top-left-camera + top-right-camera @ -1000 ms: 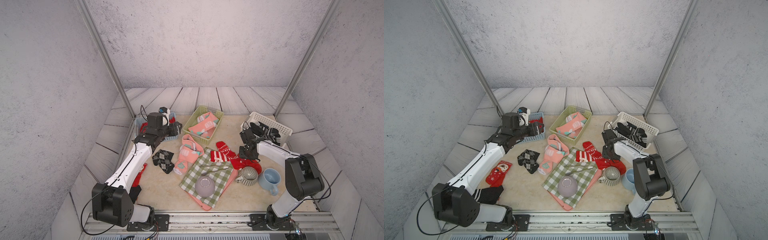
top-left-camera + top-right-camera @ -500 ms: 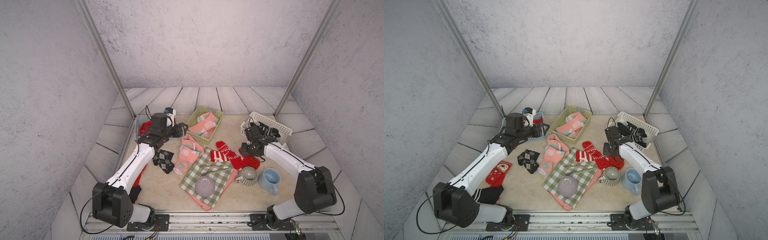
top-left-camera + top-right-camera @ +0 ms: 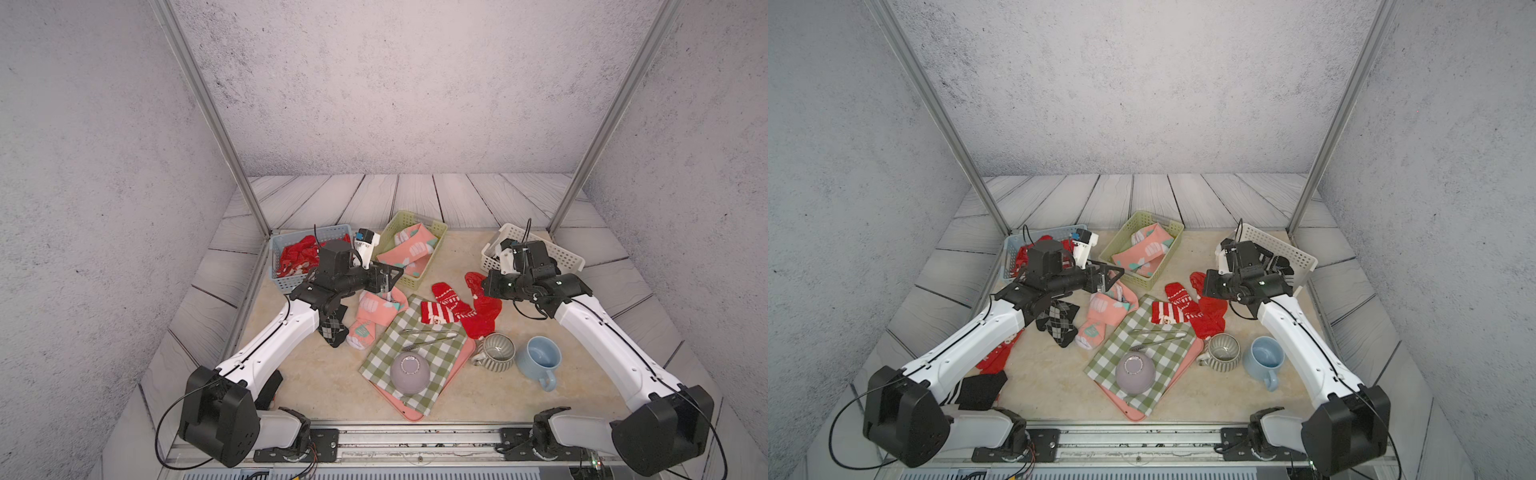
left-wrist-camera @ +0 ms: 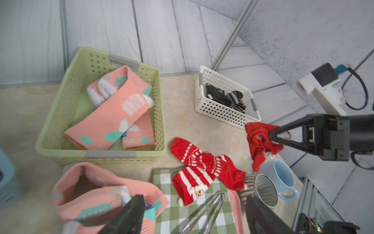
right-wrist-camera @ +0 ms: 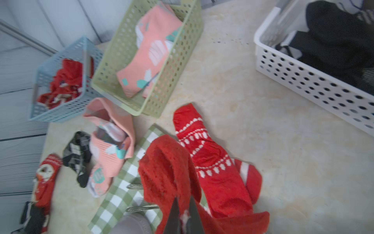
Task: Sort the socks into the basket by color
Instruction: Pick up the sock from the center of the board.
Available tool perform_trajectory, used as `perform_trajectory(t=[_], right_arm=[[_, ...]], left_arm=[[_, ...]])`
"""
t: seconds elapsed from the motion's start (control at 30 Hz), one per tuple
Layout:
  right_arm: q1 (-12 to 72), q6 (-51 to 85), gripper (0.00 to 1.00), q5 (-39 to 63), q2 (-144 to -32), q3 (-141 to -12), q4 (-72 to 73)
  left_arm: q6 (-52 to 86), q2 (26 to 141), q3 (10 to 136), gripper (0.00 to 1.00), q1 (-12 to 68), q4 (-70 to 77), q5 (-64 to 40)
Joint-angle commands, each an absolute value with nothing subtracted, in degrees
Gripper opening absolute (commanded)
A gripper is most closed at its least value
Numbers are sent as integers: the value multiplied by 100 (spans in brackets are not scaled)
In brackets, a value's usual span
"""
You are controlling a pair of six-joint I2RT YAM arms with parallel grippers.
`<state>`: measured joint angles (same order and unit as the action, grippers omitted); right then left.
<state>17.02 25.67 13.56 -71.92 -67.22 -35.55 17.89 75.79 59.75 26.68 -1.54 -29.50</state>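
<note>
My right gripper [image 5: 183, 202] is shut on a plain red sock [image 5: 166, 168], which hangs from it above the table in both top views [image 3: 478, 307]. My left gripper [image 4: 194, 199] stands open above a loose pink sock [image 3: 374, 311], in front of the green basket [image 3: 436, 232] holding pink socks [image 3: 409, 249]. The blue basket [image 3: 291, 282] holds red socks; the white basket [image 4: 222, 113] holds black ones [image 4: 224, 97]. A red patterned sock [image 3: 449, 299], a striped sock [image 3: 436, 318] and a black argyle sock [image 3: 332, 328] lie loose.
A green checked cloth [image 3: 415, 353] covers a pink tray [image 3: 409, 409] and carries an upturned lilac bowl [image 3: 409, 376] and metal tongs [image 3: 430, 334]. A grey striped mug [image 3: 498, 351] and blue mug [image 3: 542, 359] stand right of it. A red Santa sock [image 3: 998, 353] and black sock [image 3: 980, 390] lie front left.
My right gripper has shut on the red sock and raised it off the table. My left arm swung from the blue basket over to the pink sock, its jaws spreading wider.
</note>
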Motion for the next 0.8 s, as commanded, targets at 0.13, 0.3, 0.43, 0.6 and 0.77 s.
perform_trajectory(t=[0.13, 0.3, 0.43, 0.6, 0.77], right_arm=[[1719, 3149, 0, 3039, -6909, -6980, -2756], [1807, 3673, 0, 3727, -6913, -6989, -2132], [1979, 3922, 0, 3923, -6913, -6970, -1805], [2098, 4250, 0, 4125, -6865, -6849, -1385], [2205, 4258, 0, 4185, -6791, -6847, -1346]], left_arm=[[1359, 7313, 5327, 82, 3199, 1250, -3539], [1266, 7461, 5216, 84, 3626, 1734, -3639], [1301, 7664, 5305, 84, 3911, 2036, -3612], [1244, 7956, 5530, 82, 4177, 2216, -3464], [1152, 8100, 5701, 79, 4338, 2318, -3276]])
